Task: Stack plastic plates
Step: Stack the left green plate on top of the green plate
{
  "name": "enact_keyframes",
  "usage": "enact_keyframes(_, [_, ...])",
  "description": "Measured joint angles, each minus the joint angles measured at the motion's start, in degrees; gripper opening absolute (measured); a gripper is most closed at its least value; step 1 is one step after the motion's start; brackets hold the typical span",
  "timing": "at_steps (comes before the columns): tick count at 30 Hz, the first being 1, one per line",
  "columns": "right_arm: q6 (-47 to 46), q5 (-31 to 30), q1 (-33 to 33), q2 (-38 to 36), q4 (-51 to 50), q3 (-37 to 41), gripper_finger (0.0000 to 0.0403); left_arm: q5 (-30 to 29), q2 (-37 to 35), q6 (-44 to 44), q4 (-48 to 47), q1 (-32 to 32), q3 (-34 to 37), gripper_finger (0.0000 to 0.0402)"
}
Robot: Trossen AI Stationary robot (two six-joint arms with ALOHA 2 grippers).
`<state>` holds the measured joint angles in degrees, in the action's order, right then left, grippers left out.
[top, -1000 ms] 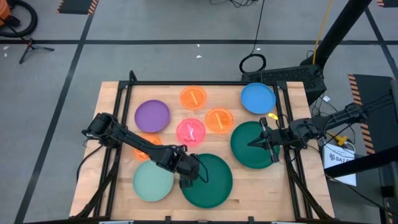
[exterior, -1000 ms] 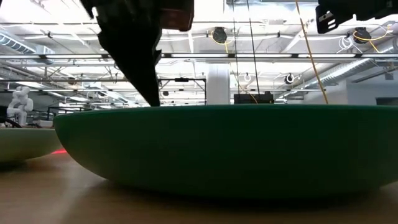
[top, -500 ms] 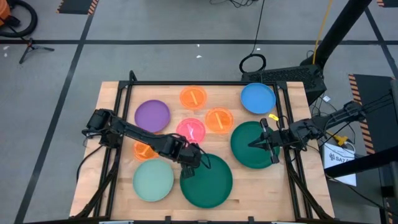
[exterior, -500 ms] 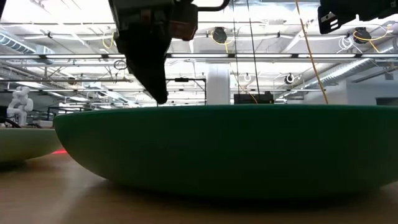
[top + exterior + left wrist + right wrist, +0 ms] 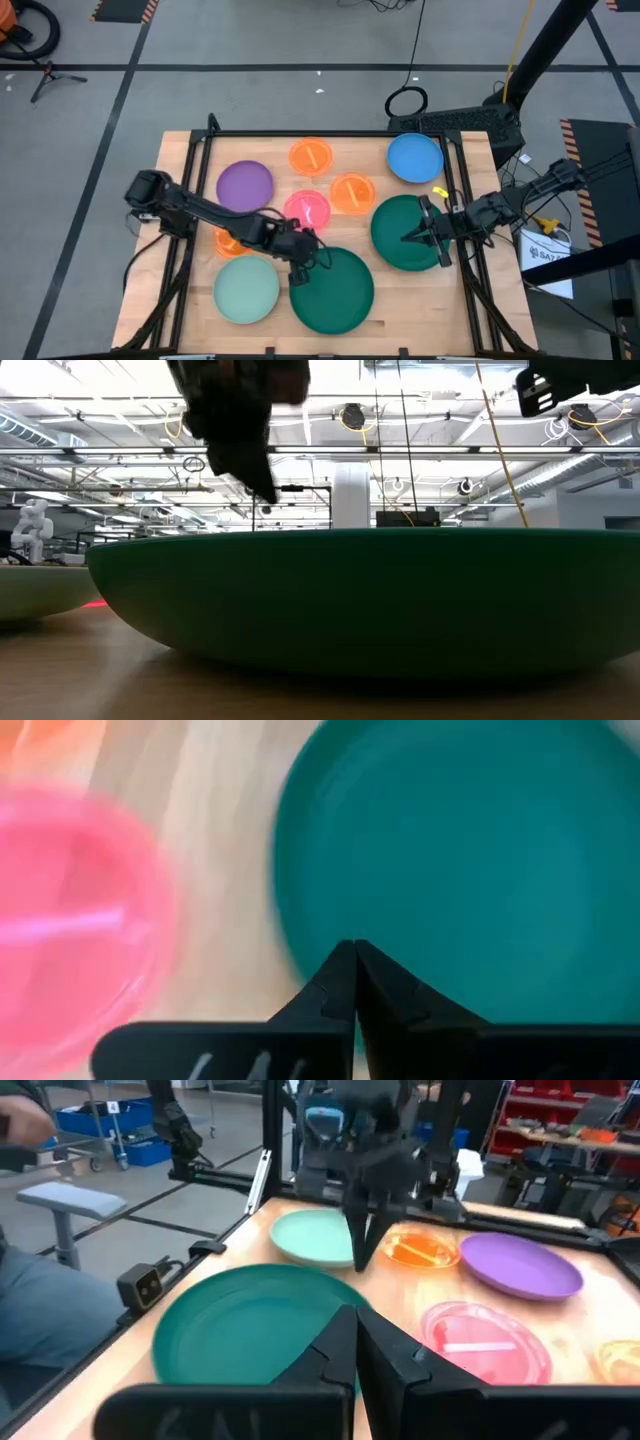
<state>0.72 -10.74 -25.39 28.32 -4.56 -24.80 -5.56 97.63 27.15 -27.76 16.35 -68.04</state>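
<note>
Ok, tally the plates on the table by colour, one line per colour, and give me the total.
Dark green plates: 2
Mint plate: 1
Purple plate: 1
Blue plate: 1
Pink plate: 1
Orange plates: 3, the last partly hidden under the left arm
Total: 9
</note>
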Motion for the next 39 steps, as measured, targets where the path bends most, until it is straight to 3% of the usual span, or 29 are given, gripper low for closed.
enact_keyframes(4, [-1.7, 0.0, -0.8, 0.1, -1.0, 0.0, 0.0002, -2.0, -7.9, 7.8, 10.5, 0.3, 11.2, 0.0005])
enact_keyframes(6, [-2.3, -0.2, -1.0, 0.1, -1.0, 0.0, 0.0002, -4.0, -11.4, 14.1, 10.4, -0.1, 14.5, 0.0004])
enact_keyframes(9, [-3.0, -1.6, -1.0, 0.2, -0.8, 0.0, 0.0002, -5.2, -12.2, 22.6, 9.9, -0.5, 15.6, 0.0004])
enact_keyframes(14, [-3.0, -2.7, -1.0, 0.1, -0.5, 0.0, 0.0002, -6.0, -10.0, 27.3, 9.7, 0.5, 15.1, 0.0009])
enact_keyframes(20, [-2.9, -2.8, -1.0, 0.1, -0.9, 0.0, 0.0002, -6.5, -7.0, 28.1, 10.9, 1.3, 15.2, 0.0042])
enact_keyframes(32, [-2.4, -3.0, -1.0, 0.1, -1.6, 0.0, 0.0002, -11.1, -4.8, 21.4, 12.0, 4.0, 15.2, 0.0173])
enact_keyframes(39, [-1.8, -3.0, -1.0, 0.1, -2.2, 0.0, 0.0002, -12.6, -1.3, 21.8, 14.5, 5.7, 15.4, 0.0193])
